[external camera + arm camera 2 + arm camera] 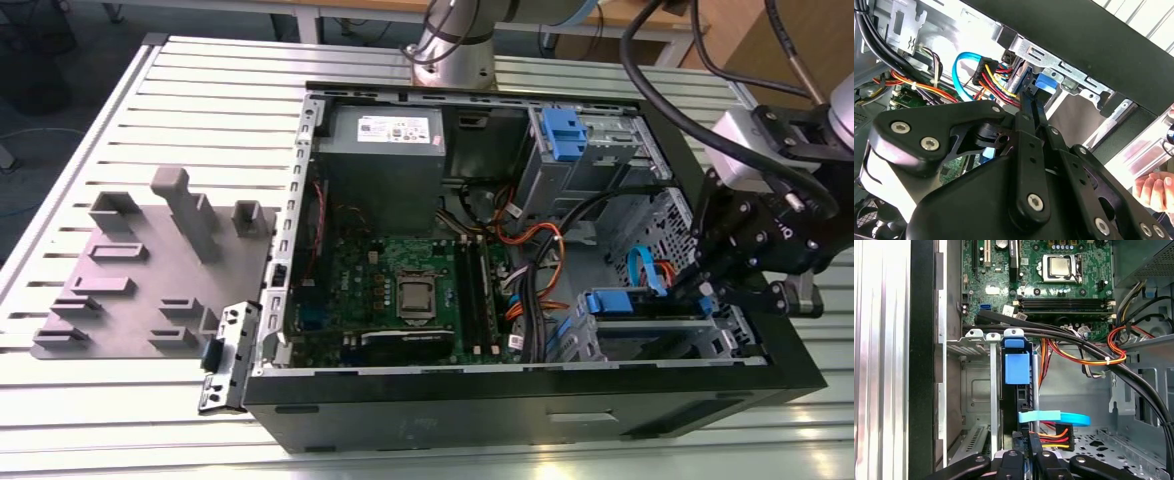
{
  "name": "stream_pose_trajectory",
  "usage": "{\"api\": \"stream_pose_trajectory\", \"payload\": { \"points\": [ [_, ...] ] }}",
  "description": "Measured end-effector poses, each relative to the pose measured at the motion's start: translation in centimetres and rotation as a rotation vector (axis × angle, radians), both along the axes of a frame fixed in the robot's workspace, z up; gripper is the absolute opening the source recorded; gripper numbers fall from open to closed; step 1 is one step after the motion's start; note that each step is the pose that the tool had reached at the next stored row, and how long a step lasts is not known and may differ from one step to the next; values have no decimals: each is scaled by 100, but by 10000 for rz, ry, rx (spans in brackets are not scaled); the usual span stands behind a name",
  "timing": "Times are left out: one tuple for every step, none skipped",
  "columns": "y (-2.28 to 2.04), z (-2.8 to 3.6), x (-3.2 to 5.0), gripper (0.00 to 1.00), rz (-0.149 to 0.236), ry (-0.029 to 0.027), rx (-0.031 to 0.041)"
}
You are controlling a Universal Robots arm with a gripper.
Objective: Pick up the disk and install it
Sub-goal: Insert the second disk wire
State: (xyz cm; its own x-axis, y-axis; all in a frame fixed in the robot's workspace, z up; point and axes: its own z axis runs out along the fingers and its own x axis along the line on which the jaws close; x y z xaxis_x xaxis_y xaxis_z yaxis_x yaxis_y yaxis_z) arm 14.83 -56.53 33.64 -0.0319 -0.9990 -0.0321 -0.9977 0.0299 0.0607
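- In the exterior view the open computer case (534,250) lies on the slatted bench (80,180); the hand (727,300) sits at its right edge, over the drive cage (654,335).
- The disk (1016,390) stands edgewise in that cage; the hand (1026,450) appears closed on its end.
- Risk: the SATA cable (1054,416) and power wires (1051,435) beside the fingers (1030,112) may snag.
- The second wrist view adds a person's hand (1154,192) outside the case.
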Motion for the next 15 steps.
{"api": "stream_pose_trajectory", "payload": {
  "points": [
    [-2, -2, 0, 16, 0, 0, 2],
    [-4, -3, 0, 16, 1, 0, 3],
    [-5, -3, 0, 16, 1, 0, 2],
    [-5, -5, 0, 16, 1, 0, 0],
    [-5, -7, -2, 16, 0, 0, 1],
    [-6, -9, -2, 16, 0, 0, 0],
    [-6, -10, -3, 16, 1, 0, 0],
    [-6, -10, -3, 16, 1, 0, 0],
    [-6, -12, -3, 16, 0, 0, 1],
    [-6, -15, -4, 16, 0, 0, 2],
    [-6, -18, -5, 16, 1, 0, 4],
    [-6, -20, -6, 16, 0, 0, 2],
    [-6, -21, -7, 16, 1, 0, 1],
    [-6, -21, -7, 16, 1, 0, -1],
    [-6, -25, -8, 16, 0, 0, 2]
  ]
}}
